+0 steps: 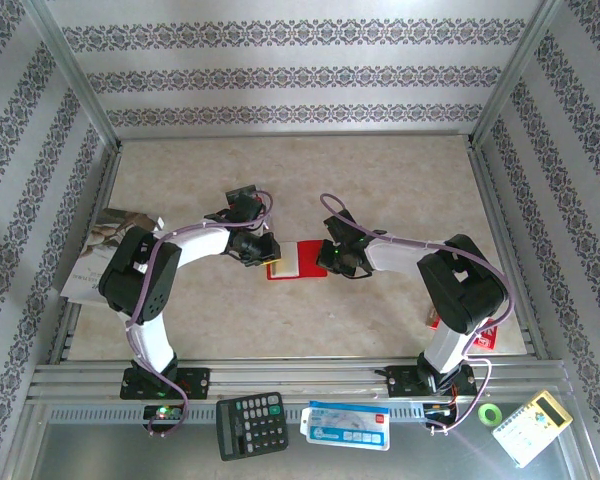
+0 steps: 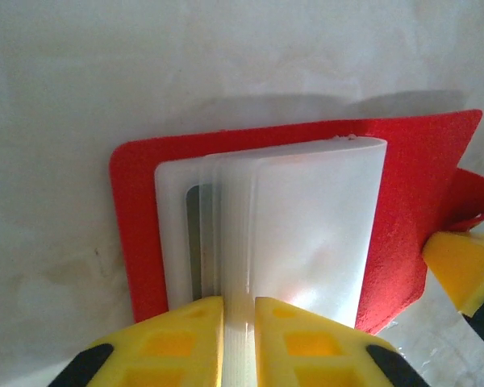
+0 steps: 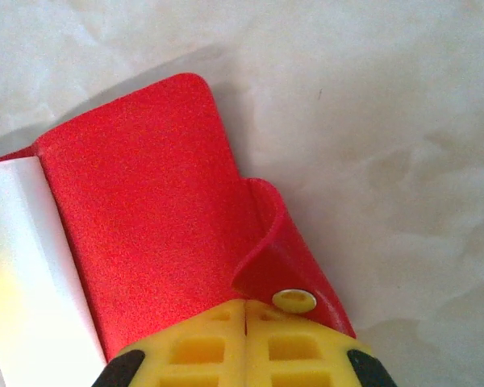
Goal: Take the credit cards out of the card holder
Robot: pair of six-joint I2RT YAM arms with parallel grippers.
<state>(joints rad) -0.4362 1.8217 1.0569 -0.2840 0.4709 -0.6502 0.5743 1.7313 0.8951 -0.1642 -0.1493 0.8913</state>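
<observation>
Fingers of the left gripper are pinched nearly together on the near edge of the pale pockets, a fanned stack bowing up off the red cover. The right gripper is fully closed on the cover's edge, just beside the snap tab, which curls upward. The holder lies open at the middle of the bench. A dark grey card shows as a sliver inside one pocket low in the stack; I cannot tell whether the other pockets hold cards. The bench top is pale and marbled. The walls carry striped patterned paper.
</observation>
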